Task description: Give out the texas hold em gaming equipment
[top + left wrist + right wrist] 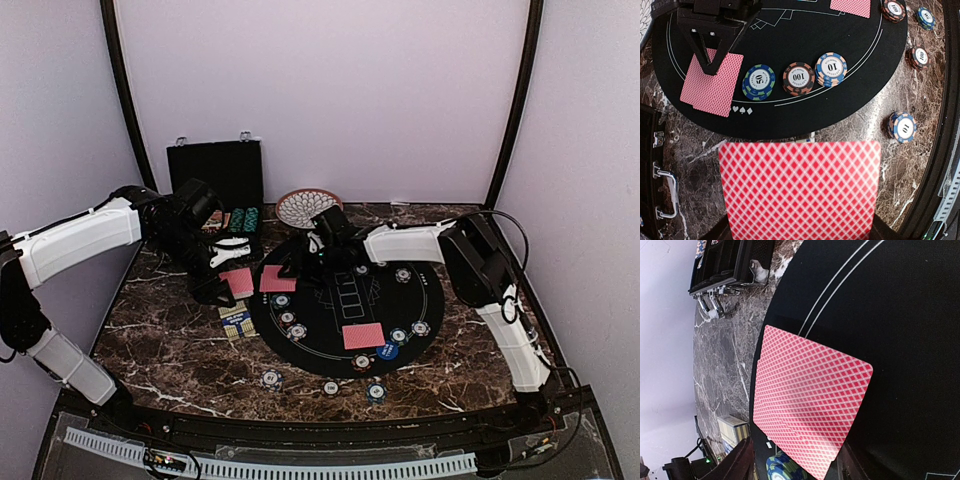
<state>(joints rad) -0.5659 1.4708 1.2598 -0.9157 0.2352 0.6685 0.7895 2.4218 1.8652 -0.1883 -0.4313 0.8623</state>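
A deck and several red-backed playing cards were in view. The deck was clamped back up in the left hand [222, 285], whose fingers were closed tight on it. It filled the lower half of the left wrist view, above the marble table [170, 350] and just off the left rim of the round black mat [345, 300].

Two overlapping cards [810, 415] lay back up on the mat at its left edge. The right hand [300, 266] hung directly over them with its fingers partly apart and nothing gripped between them. In the right wrist view one finger showed at each side of the cards' lower corner. Whether a fingertip touched the cards could not be told.

Another card [363, 335] lay flat at the lower centre of the mat, with the blue button disc [388, 351] just beside its lower right corner.

Three chip stacks stood in a row on the mat to the right of the two cards in the left wrist view: the 50 stack [759, 81], the 100 stack [798, 78] and the 10 stack [831, 68]. The 50 stack was just beside the cards. The table chips [330, 387] sat on bare marble below the mat.

The black case [215, 175] stood open at upper left, and the patterned dish [307, 207] sat by the mat's top rim.
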